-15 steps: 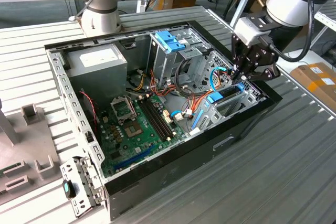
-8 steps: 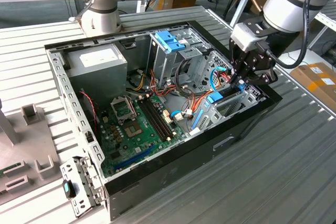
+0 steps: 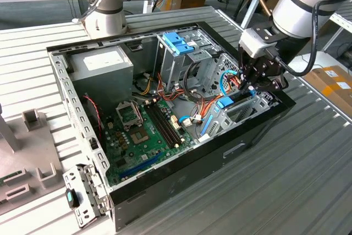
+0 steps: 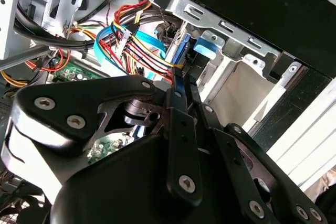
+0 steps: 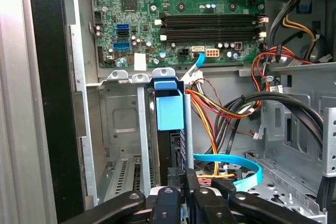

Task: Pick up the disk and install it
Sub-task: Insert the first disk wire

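Disk (image 5: 173, 150) is seen standing on edge in a narrow vertical slot of the metal drive bay (image 5: 123, 129), at the end of the open computer case (image 3: 181, 174) that lies toward the exterior view's right, with its blue plastic bracket (image 5: 169, 109) at the end nearest the motherboard (image 5: 173, 19). Gripper (image 5: 184, 195) is placed right at the disk's near edge in the first wrist view, and the jaws look drawn in close on that dark edge, so the disk is judged gripped, though actual contact is hidden behind the linkage. In the exterior view the gripper (image 3: 248, 87) is sunk into the case beside the blue bracket (image 3: 224, 102). The step is judged to be seating the disk: the slab should be kept parallel to the slot walls and pushed straight along the rails, since any tilt would likely bind the bracket on the sheet metal. Room is tight: bay walls sit just beside both faces of the disk, the black case wall is close on one side, and a bundle of red, yellow and orange wires (image 5: 210, 114) plus a blue flat cable (image 5: 231, 163) lie just beside the slot on the other. Those cables could be snagged or pinched by the jaws. The case sits on a slatted metal bench (image 3: 308, 180) with open room beyond its near edge.
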Controlling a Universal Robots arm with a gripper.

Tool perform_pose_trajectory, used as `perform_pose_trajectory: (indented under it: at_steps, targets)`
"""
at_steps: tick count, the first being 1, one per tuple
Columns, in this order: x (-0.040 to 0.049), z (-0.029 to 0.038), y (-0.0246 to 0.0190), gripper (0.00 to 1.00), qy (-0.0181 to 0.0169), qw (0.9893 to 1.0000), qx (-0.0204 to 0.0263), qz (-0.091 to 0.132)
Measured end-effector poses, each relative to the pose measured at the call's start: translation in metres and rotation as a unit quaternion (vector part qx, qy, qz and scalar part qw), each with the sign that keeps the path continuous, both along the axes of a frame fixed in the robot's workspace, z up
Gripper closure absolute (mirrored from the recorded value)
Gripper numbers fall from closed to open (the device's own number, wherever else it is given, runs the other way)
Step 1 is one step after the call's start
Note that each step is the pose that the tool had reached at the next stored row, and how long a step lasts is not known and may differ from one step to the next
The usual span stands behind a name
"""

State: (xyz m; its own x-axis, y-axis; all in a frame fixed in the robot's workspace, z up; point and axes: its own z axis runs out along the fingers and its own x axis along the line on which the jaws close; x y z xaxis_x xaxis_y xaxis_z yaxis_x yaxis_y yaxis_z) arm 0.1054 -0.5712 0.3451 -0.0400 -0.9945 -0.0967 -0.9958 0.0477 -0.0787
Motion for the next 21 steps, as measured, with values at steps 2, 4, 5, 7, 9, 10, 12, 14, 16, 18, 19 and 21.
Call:
perform_pose_trajectory:
  at_steps: [2,4,5,7,9,10,12,14,16,18,19,21]
  targets:
    - [-0.0003,0.0,0.0,0.84,-0.0001,1.0,0.0,0.0]
    - [-0.0008,0.0001,0.0,0.84,-0.0006,1.0,0.0001,0.0]
    - [-0.0009,0.0003,0.0001,0.84,-0.0007,1.0,0.0001,0.0]
    - [-0.0011,0.0018,0.0,0.84,-0.0012,1.0,0.0001,0.0]
    - [-0.0013,0.0033,0.0,0.84,-0.0015,1.0,0.0,0.0]
    - [-0.0013,0.0037,0.0,0.84,-0.0016,1.0,0.0001,0.0]
    - [-0.0013,0.0039,0.0,0.84,-0.0016,1.0,0.0,0.0]
    - [-0.0013,0.004,0.0001,0.84,-0.0016,1.0,-0.0001,0.0]
    - [-0.0013,0.0038,0.0004,0.84,-0.0016,1.0,0.0,0.0]
    - [-0.0013,0.0034,0.0021,0.84,-0.0016,1.0,0.0,0.0]
    - [-0.0006,0.0032,0.0021,0.84,-0.0016,1.0,-0.0001,0.0]
    - [0.0014,0.003,0.0021,0.84,-0.0015,1.0,0.0001,0.0]
